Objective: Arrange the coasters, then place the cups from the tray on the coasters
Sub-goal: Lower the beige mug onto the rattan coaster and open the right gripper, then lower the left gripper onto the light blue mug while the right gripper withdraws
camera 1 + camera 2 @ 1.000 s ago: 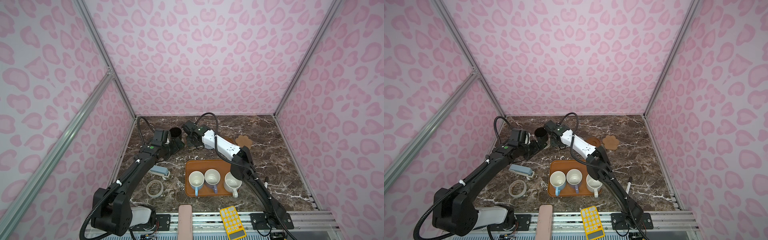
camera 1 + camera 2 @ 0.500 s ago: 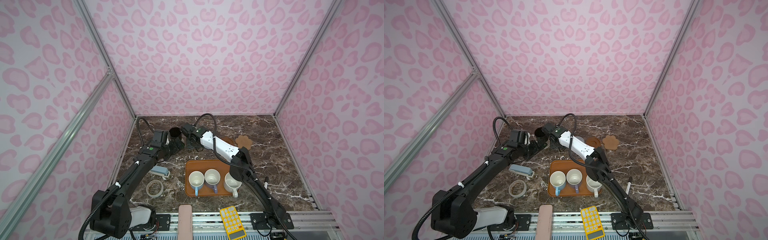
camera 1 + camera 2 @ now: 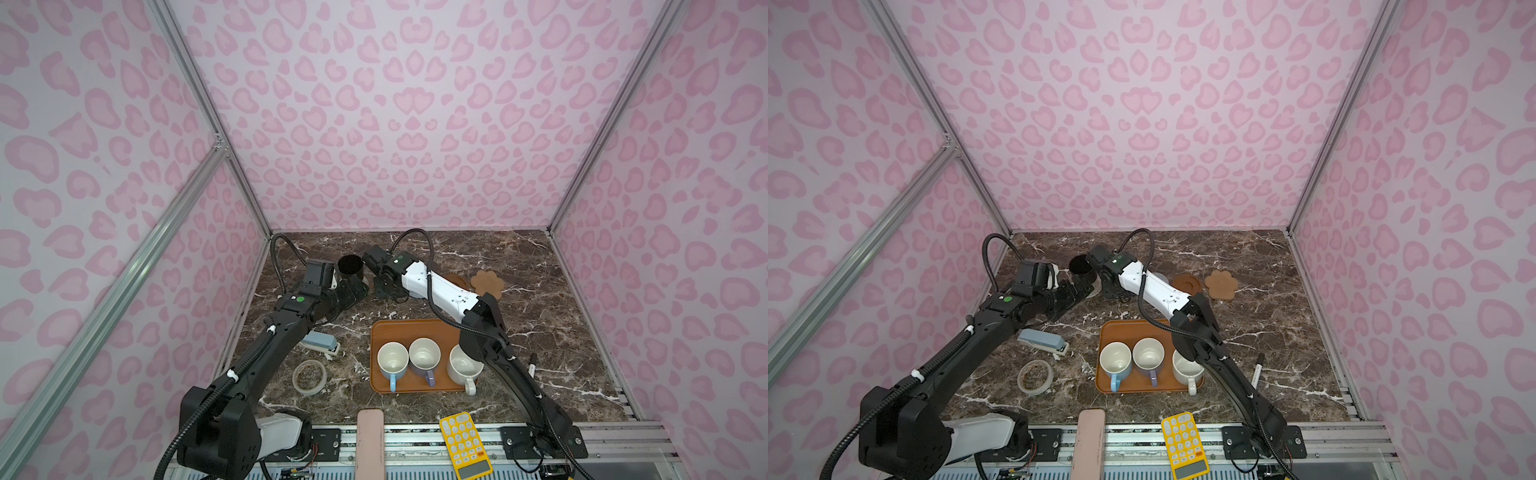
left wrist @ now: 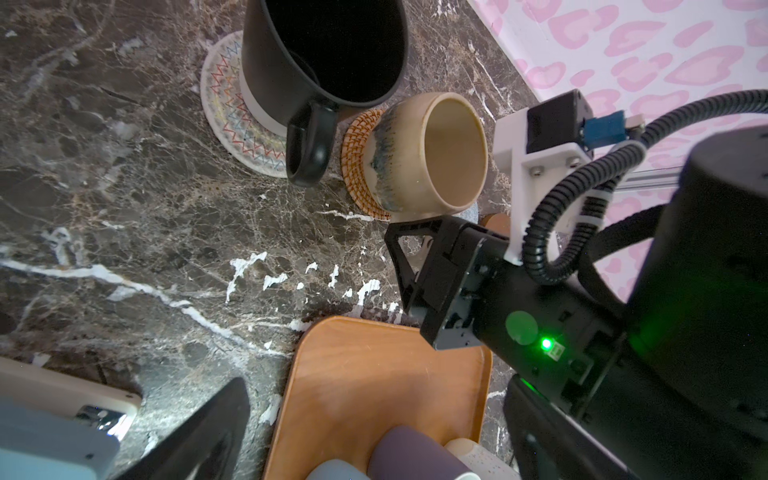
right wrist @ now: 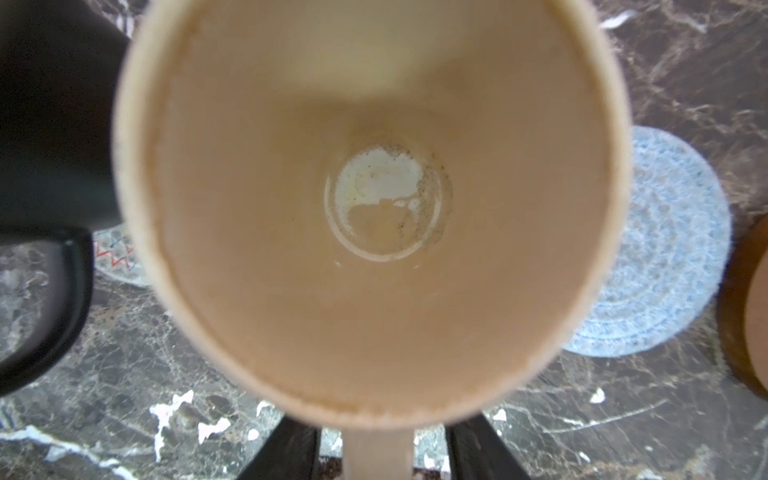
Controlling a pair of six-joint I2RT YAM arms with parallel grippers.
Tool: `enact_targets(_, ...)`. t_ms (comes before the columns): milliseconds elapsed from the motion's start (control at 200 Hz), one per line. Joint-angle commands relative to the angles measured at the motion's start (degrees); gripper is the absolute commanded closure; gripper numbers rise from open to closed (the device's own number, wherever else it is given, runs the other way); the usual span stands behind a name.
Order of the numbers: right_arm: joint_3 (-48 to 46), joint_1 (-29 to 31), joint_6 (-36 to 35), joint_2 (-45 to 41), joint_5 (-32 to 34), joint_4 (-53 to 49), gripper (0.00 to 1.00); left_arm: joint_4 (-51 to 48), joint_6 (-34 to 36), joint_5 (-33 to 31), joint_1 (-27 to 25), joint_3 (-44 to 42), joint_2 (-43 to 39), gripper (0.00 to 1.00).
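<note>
The black cup (image 4: 324, 54) stands on the white woven coaster (image 4: 232, 120). Beside it the cream-yellow cup (image 4: 432, 153) sits on the tan rattan coaster (image 4: 357, 166). My right gripper (image 5: 378, 453) is open, one finger on each side of that cup's handle with marble showing in both gaps. The light blue crocheted coaster (image 5: 665, 249), the brown disc (image 3: 455, 279) and the paw-shaped coaster (image 3: 487, 283) lie bare. The tray (image 3: 411, 330) holds the light blue (image 3: 392, 357), lavender (image 3: 424, 353) and speckled white (image 3: 463, 365) cups. My left gripper (image 4: 376, 399) is open and holds nothing, just left of the black cup.
A tape ring (image 3: 309, 376) and a stapler (image 3: 320, 343) lie left of the tray. A marker pen (image 3: 532, 359) lies to its right. A yellow calculator (image 3: 465, 444) and a pink bar (image 3: 370, 440) sit at the front edge. Pink walls enclose three sides.
My right gripper's jaws have opened off the cream-yellow cup's handle. The left arm has hardly moved.
</note>
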Motion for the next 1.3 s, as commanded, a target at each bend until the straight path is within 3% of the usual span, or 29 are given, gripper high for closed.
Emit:
enact_targets(0, -2.1, 0.4, -0.4, -2.7, 0.7, 0.7, 0.41, -2.1, 0.3, -0.7, -0.5, 0.8, -1.4, 0.03)
enact_targets(165, -10.7, 0.4, -0.4, -10.1, -0.1, 5.3, 0.26, -5.7, 0.4, -1.8, -2.4, 2.0, -3.6, 0.03)
enact_targets(200, -12.7, 0.4, -0.5, -11.9, -0.3, 6.2, 0.15, -6.4, 0.4, -2.0, -3.1, 2.1, -4.2, 0.03)
enact_targets(215, -13.6, 0.4, -0.6, -12.7, -0.3, 6.7, 0.05, -6.8, 0.4, -2.1, -3.4, 2.2, -4.4, 0.03)
enact_targets(235, -14.8, 0.4, -0.5, -13.4, -0.5, 7.3, 0.02, -7.3, 0.3, -2.2, -4.0, 2.3, -4.7, 0.03)
enact_targets(515, -31.4, -1.0, -2.1, -30.7, -0.9, 12.5, 0.02, -14.9, -2.2, -6.7, -14.6, 4.2, -9.1, 0.03)
enact_targets(960, -69.6, -2.2, -9.4, -64.1, -5.1, 24.6, 0.02, -21.7, -12.2, -18.5, -35.4, 0.6, -10.8, 0.03)
enact_targets(1295, -83.9, -2.3, -9.9, -78.8, -10.7, 30.2, 0.02, -22.0, -20.1, -23.2, -46.2, -3.2, -8.3, 0.03)
